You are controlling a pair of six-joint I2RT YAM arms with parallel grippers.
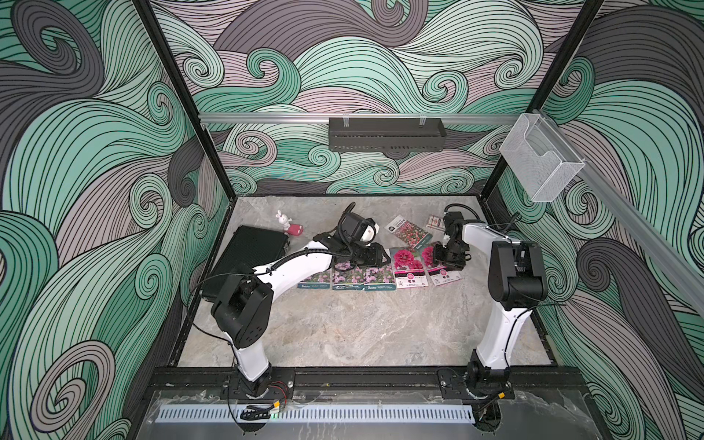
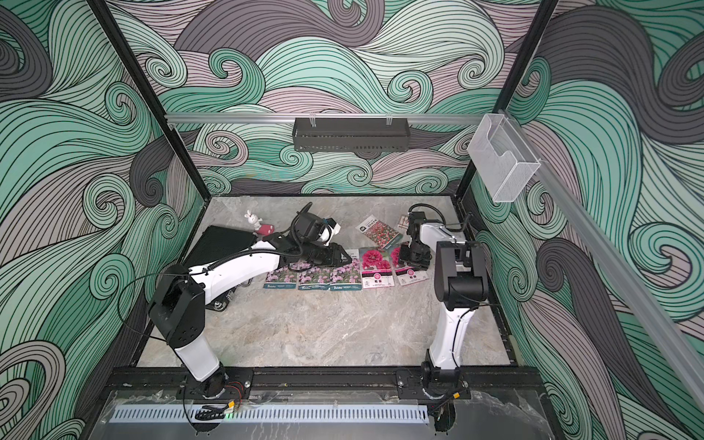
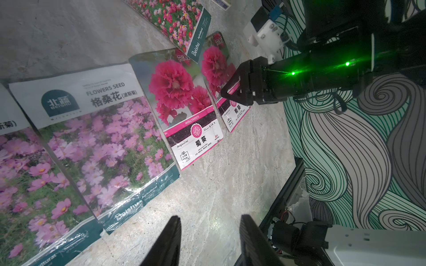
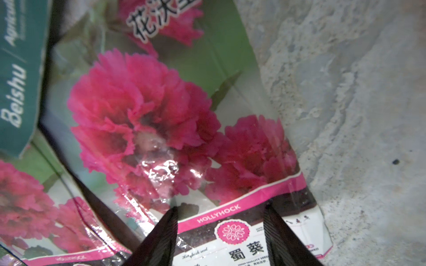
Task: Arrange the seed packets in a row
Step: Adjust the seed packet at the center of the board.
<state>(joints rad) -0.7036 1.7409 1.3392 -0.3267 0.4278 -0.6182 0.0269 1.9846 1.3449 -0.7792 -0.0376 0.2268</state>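
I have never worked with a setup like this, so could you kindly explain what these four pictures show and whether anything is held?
These are two white robot arms mounted at a table's near edge, each ending in a two-fingered gripper. Two pictures look down on the whole table; the other two come from cameras on the wrists. Five seed packets lie roughly in a row: three purple packets and two magenta packets. A sixth, the red-pink packet, lies askew behind them. A black slab and a rabbit figurine sit farther left. The left gripper is open and empty; the right gripper is open over the end magenta packet. Nothing is held.
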